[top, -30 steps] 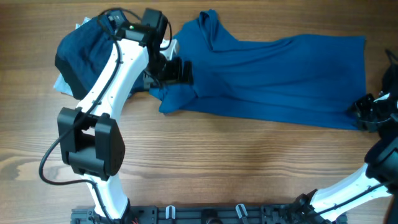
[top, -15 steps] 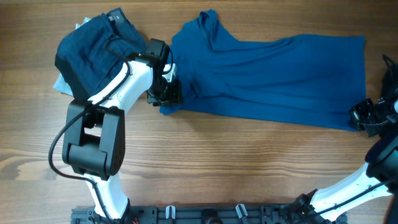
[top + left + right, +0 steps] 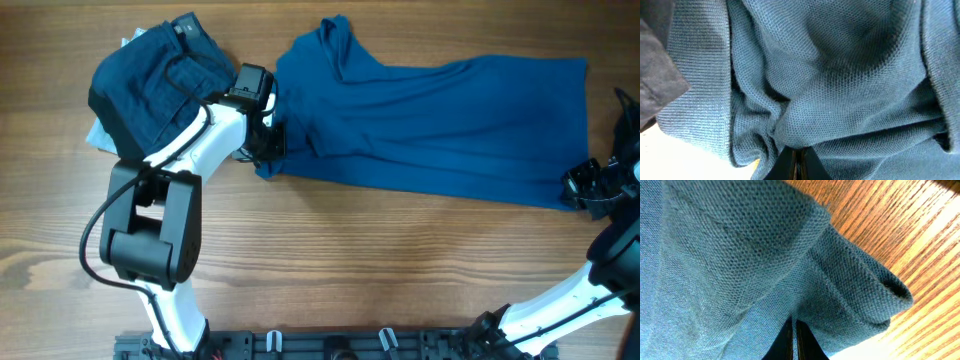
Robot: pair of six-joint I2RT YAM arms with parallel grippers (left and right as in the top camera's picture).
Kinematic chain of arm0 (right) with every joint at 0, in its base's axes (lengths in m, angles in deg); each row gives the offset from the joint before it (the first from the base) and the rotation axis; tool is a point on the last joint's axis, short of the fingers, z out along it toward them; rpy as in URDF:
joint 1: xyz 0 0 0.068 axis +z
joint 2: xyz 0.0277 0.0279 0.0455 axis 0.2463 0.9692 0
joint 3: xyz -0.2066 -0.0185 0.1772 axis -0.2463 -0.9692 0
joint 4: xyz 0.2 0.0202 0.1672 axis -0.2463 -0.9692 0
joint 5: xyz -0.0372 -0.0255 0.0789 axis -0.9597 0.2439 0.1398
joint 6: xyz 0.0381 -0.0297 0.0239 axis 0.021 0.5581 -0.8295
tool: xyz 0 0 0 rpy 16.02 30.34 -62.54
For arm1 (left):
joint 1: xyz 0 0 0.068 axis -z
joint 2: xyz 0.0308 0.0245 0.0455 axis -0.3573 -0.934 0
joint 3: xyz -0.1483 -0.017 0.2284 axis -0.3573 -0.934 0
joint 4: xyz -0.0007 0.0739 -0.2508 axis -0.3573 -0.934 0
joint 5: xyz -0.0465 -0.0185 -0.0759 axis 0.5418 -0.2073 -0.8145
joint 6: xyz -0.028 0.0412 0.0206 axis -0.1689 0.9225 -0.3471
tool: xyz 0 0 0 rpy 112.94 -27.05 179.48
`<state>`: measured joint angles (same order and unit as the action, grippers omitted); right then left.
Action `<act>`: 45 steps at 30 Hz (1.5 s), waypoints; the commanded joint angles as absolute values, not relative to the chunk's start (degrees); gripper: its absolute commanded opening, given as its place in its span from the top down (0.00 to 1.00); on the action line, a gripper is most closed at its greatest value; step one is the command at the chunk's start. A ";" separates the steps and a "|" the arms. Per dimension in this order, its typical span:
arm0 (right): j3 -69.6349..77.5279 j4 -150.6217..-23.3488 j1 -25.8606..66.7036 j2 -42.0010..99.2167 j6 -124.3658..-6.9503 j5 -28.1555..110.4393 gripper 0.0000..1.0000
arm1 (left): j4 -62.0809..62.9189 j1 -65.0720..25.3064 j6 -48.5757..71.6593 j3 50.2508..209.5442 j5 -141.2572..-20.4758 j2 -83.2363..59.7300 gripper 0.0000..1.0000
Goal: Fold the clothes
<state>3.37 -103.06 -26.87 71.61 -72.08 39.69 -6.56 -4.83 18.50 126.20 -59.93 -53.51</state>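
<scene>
A blue knit shirt [image 3: 430, 130] lies spread across the wooden table, folded lengthwise. My left gripper [image 3: 268, 150] is shut on the shirt's near-left corner; in the left wrist view its black fingertips [image 3: 796, 162] pinch bunched blue fabric [image 3: 840, 75]. At the far right my right gripper [image 3: 578, 188] is shut on the shirt's near-right corner. The right wrist view shows its gripper [image 3: 793, 340] closed on a thin fold of cloth, beside a rolled hem [image 3: 880, 285].
A dark navy garment [image 3: 150, 85] lies in a heap at the back left, over something light blue [image 3: 102, 135]. Bare wooden tabletop [image 3: 400, 270] runs along the front. A black rail [image 3: 350, 345] sits at the near edge.
The left arm lowered to the shirt's near-left corner and its gripper closed on the fabric. The right gripper shut on the right corner and stayed put.
</scene>
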 commanded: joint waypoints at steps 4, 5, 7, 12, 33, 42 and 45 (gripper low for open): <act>1.77 -102.78 -26.84 72.70 -72.91 37.81 0.95 | -1.45 -5.03 20.25 128.48 -58.53 -46.04 0.96; 1.77 -102.80 -26.84 72.70 -72.89 37.81 0.95 | -0.40 -5.03 20.58 128.45 -58.51 -46.12 0.96; 1.77 -102.80 -26.84 72.70 -72.87 37.81 0.95 | 1.17 -5.03 20.58 128.41 -58.53 -47.02 0.96; 1.77 -102.86 -26.84 72.70 -72.87 37.81 0.95 | 4.04 -5.03 22.09 128.41 -58.51 -50.76 0.90; 1.77 -102.82 -26.84 72.70 -72.89 37.81 0.95 | 2.13 -5.29 21.89 116.46 -59.56 -48.68 0.21; 1.77 -102.71 -26.84 72.70 -72.76 37.76 0.95 | 8.74 -5.32 21.87 112.59 -57.59 -49.10 0.96; 1.77 -102.76 -26.84 72.70 -72.76 36.85 0.95 | 3.66 -5.47 21.80 112.59 -57.37 -49.10 0.96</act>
<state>3.32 -102.95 -26.87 71.61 -72.08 39.67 8.78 -5.47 21.61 113.85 -58.66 -48.72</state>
